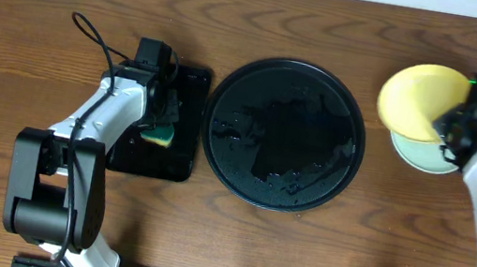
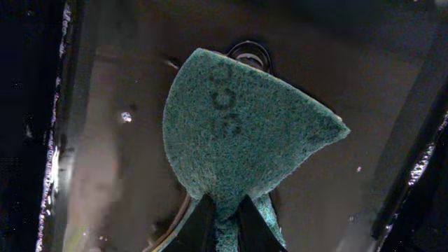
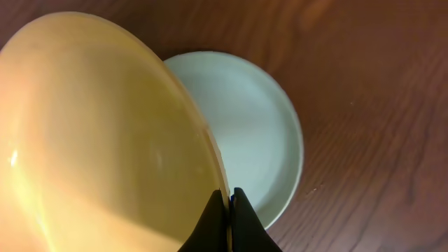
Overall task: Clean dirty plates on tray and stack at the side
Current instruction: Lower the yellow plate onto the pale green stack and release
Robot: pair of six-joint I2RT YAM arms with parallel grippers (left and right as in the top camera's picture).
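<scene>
The round black tray lies wet at the table's middle with no plate on it. My right gripper is shut on the rim of the pale yellow plate, which hangs tilted above a mint-blue plate lying on the wooden tabletop at the right. Over the rectangular black tray at the left, my left gripper is shut on a green and yellow sponge.
Bare wood-grain tabletop surrounds both trays. Water films the rectangular tray's floor. The arms' bases stand at the near edge, left and right.
</scene>
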